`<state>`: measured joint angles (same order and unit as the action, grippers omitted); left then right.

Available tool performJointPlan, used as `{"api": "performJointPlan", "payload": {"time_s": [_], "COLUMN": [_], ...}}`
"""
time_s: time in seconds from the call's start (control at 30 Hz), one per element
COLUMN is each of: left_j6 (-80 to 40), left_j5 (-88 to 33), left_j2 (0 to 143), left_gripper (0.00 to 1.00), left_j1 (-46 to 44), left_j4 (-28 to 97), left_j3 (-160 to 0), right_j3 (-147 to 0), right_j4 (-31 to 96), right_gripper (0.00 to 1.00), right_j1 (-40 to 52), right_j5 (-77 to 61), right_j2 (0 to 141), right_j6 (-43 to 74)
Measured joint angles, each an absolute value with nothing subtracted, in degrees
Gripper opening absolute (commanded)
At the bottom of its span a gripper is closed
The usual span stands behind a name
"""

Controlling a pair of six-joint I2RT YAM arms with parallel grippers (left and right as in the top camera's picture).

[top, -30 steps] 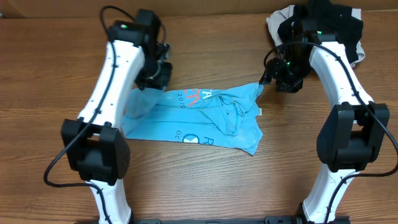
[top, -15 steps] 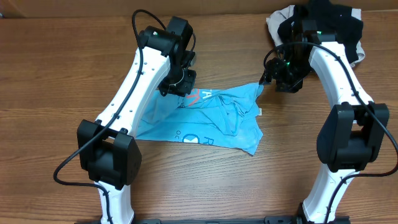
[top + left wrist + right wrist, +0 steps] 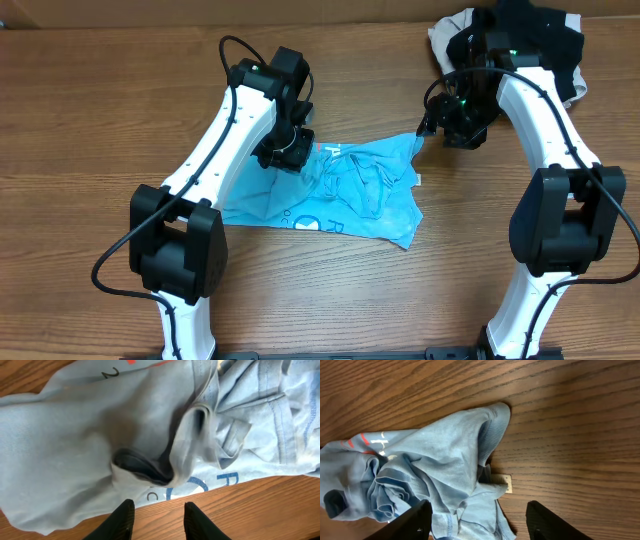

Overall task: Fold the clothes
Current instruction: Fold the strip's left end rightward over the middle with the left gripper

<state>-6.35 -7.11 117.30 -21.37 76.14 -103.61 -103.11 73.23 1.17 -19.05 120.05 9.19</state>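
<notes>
The wooden table is the biggest thing here. The sky-blue T-shirt lies on it between my two arms. It is bunched and wrinkled in its middle, not flat. Past the T-shirt's top right corner, seen from above, sits a heap of other clothes, black and cream.

My left gripper hangs over the T-shirt's left part. Its two fingers are apart and nothing is between them. A raised fold with a dark opening sits just in front of them. My right gripper hangs by the T-shirt's top right corner, fingers wide apart, holding nothing. A little white label pokes out at the T-shirt's right edge.

I think the folding is far from done. If I pinch that raised fold, I may catch many layers at once, and the T-shirt would come up as a lump. If my right fingers close too high, they may miss the thin corner.
</notes>
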Motion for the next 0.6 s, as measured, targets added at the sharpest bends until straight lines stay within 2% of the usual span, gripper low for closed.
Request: {"api": "performJointPlan", "payload": {"time_s": [0.1,0.23,0.27,0.3,0.33,0.37,0.47,0.6], "left_j6": [-6.31,-6.11,-5.87,-5.65,-5.17,-4.25,-2.35,1.21], "left_j5": [-5.34,-1.28,-0.71,-0.34,-0.32,-0.4,-2.28,-6.31], "left_j2": [117.3,117.3,117.3,117.3,117.3,117.3,117.25,117.25], "left_gripper": [0.35,0.41,0.49,0.63,0.84,0.89,0.94,0.87], "left_j1": [-21.37,-21.37,-21.37,-21.37,-21.37,-21.37,-21.37,-21.34], "left_j4": [76.86,77.25,77.03,76.55,75.9,74.87,71.72,69.69], "left_j3": [-103.61,-103.61,-103.61,-103.59,-103.5,-103.28,-101.1,-96.38], "right_j3": [-103.11,-103.11,-103.11,-103.11,-103.11,-103.11,-103.11,-103.11], "right_j4": [73.28,73.25,73.21,73.23,73.21,73.19,73.21,73.19], "right_gripper": [0.65,0.67,0.67,0.67,0.67,0.67,0.68,0.68], "right_j1": [1.15,1.15,1.15,1.15,1.15,1.15,1.15,1.15], "right_j5": [-19.05,-19.03,-19.05,-19.05,-19.05,-19.03,-19.03,-19.03], "right_j2": [120.05,120.05,120.05,120.05,120.05,120.05,120.05,120.05], "right_j6": [9.15,9.17,9.15,9.13,9.17,9.17,9.13,8.97]}}
